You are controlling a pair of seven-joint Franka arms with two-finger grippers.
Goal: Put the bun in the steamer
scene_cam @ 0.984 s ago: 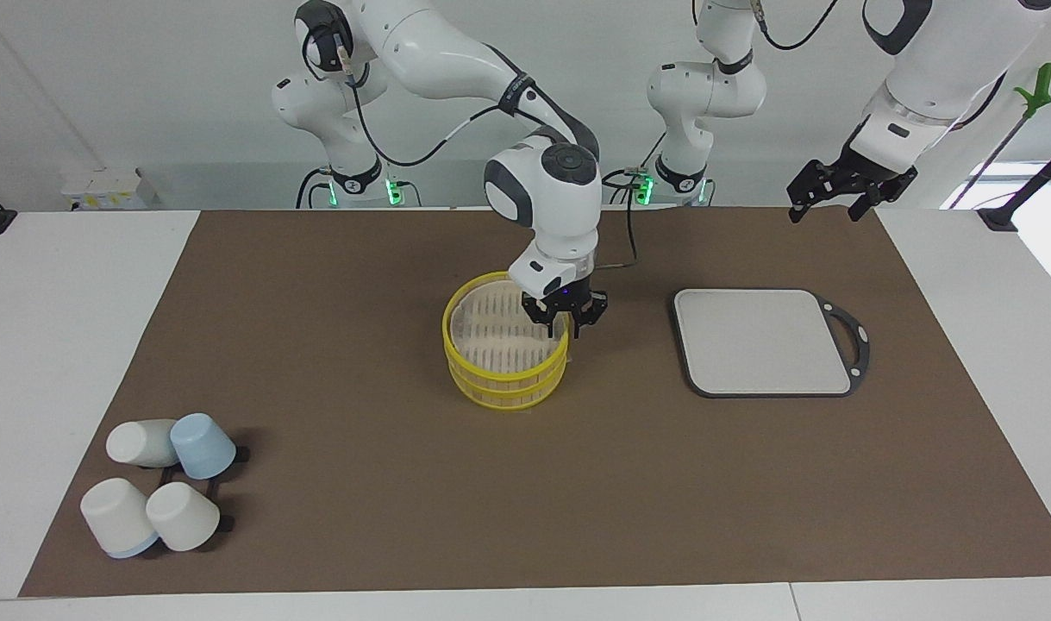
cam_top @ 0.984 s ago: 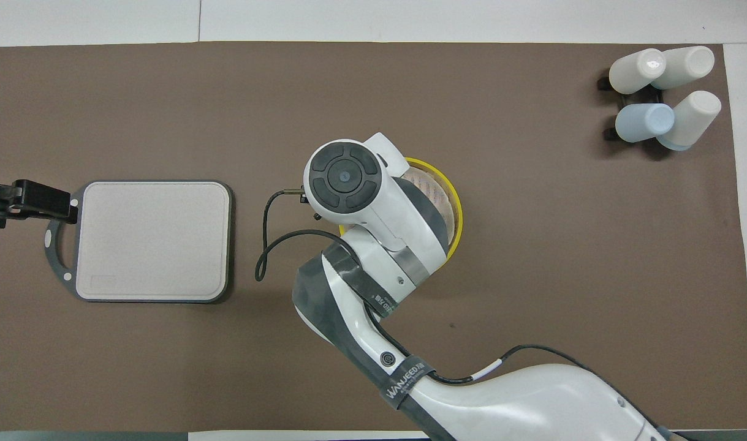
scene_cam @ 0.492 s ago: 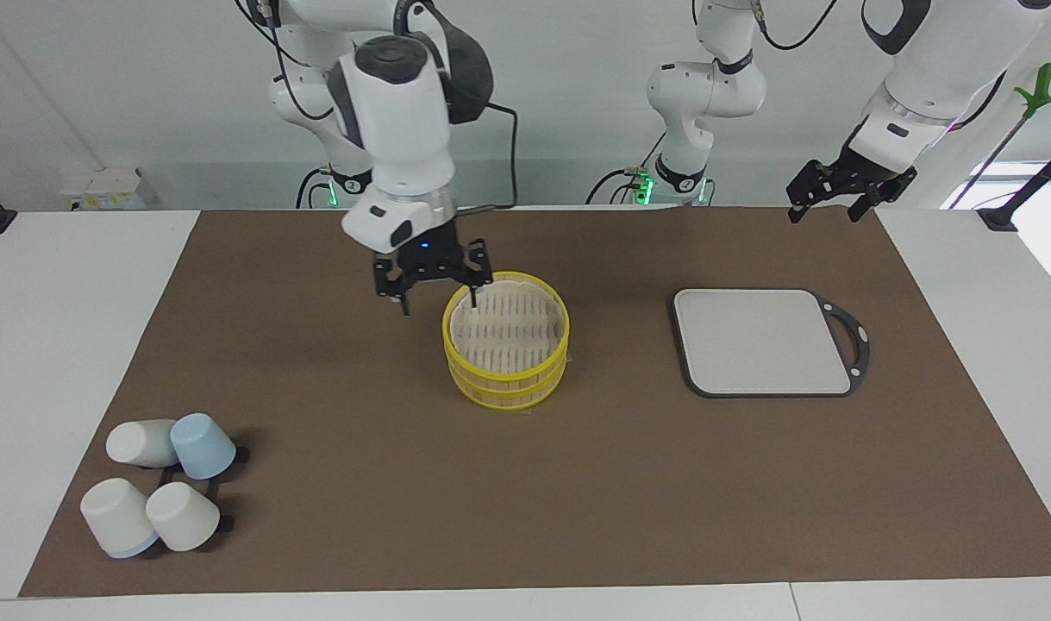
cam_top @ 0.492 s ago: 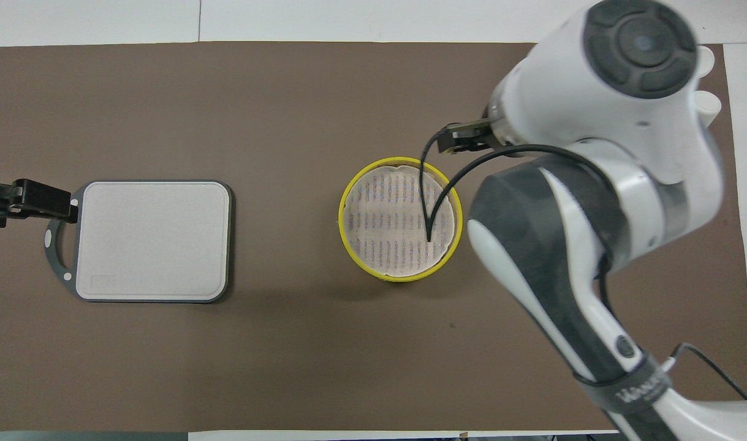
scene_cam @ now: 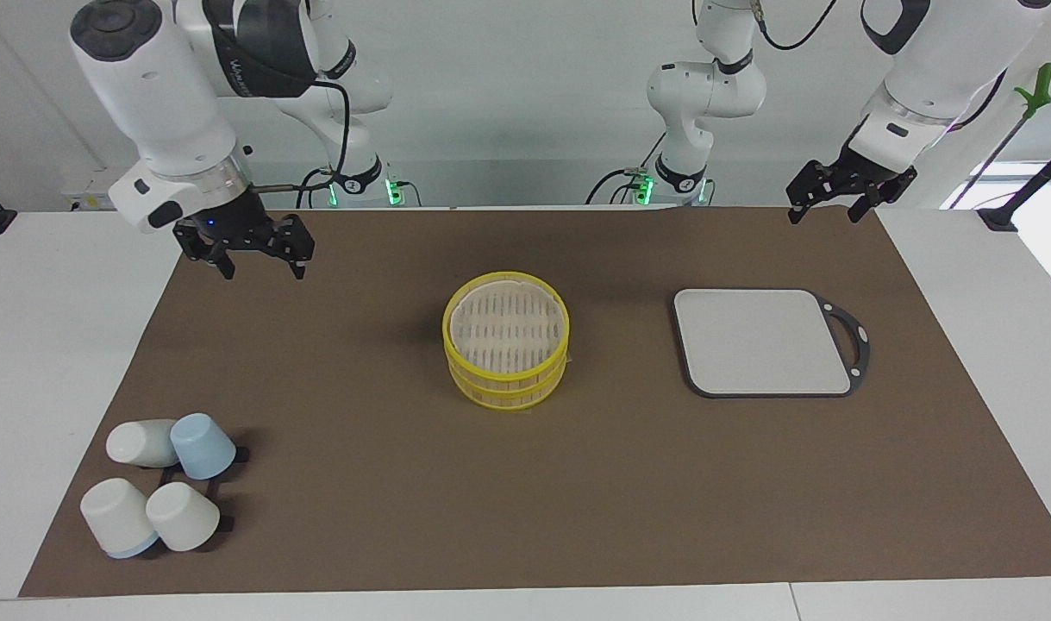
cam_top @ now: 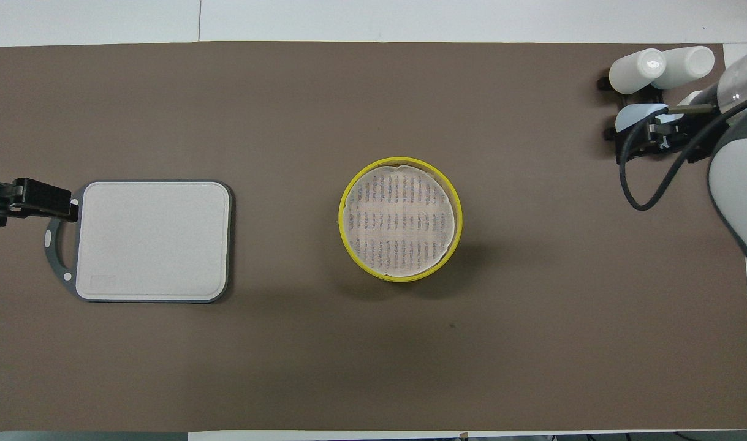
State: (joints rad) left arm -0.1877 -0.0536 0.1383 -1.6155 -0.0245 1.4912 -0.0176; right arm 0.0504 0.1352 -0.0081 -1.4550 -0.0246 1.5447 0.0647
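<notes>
Fingers on both grippers are spread apart with nothing between them, as far as the facing view shows. The right gripper (scene_cam: 253,257) hangs in the air over the mat's corner at the right arm's end of the table, and from overhead it overlaps the cups (cam_top: 661,67), though it's clearly raised above them. The left gripper (scene_cam: 835,205) waits over the mat's edge at the left arm's end, just by the grey board (scene_cam: 758,341).

The odd part: no bun shows anywhere. The steamer (scene_cam: 506,285) sits mid-mat, and its slatted floor looks bare in both views. The board is bare too. Maybe a pale bun is blending into the pale slats, but I honestly can't make one out, so I'd call it not visible rather than placed.

What could go wrong from here, my guess only:
- If the bun isn't in the steamer, the task isn't done and neither gripper has anything to drop, so someone has to go find it first.
- The right gripper is over the cups, which already lie tipped on their rack. A careless descent there could knock them off the mat.
- The steamer is two stacked tiers, light by the look of it, so a clipped rim could shift the top one.
</notes>
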